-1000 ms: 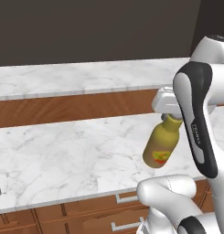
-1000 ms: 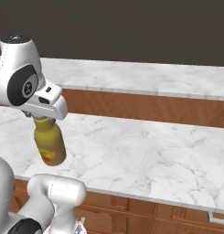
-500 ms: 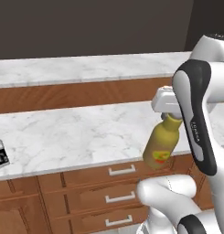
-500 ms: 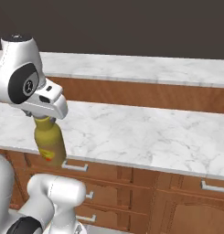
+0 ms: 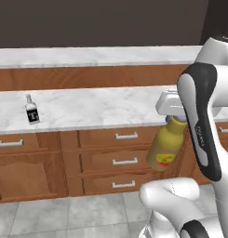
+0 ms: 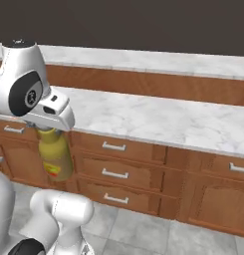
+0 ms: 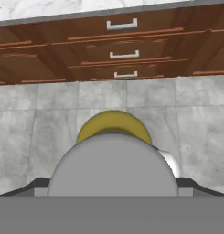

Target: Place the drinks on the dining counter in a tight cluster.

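A mustard-yellow bottle (image 5: 165, 148) with a grey cap and a red-yellow label hangs from my gripper (image 5: 175, 119), which is shut on its cap. It hovers over the floor in front of the drawers. From the other side, the same bottle (image 6: 55, 155) hangs under the gripper (image 6: 50, 130). The grey cap (image 7: 113, 169) looms large in the hand view, between the dark fingertips (image 7: 39, 183). A tiny clear bottle (image 5: 31, 110) with a dark label stands on the near marble cabinet top at the left. The dining counter (image 5: 87, 56) runs behind it, above plain brown panels.
Marble-topped cabinets (image 5: 101, 106) with drawers and silver handles (image 5: 126, 135) stand between me and the dining counter (image 6: 143, 59). Grey tiled floor (image 5: 64, 214) lies in front of the cabinets. My own white arm (image 5: 204, 121) rises at the right of the left base view.
The whole picture has shifted: the base has backed away from the cabinets, so drawers and floor now show. The yellow bottle stays in the gripper as before.
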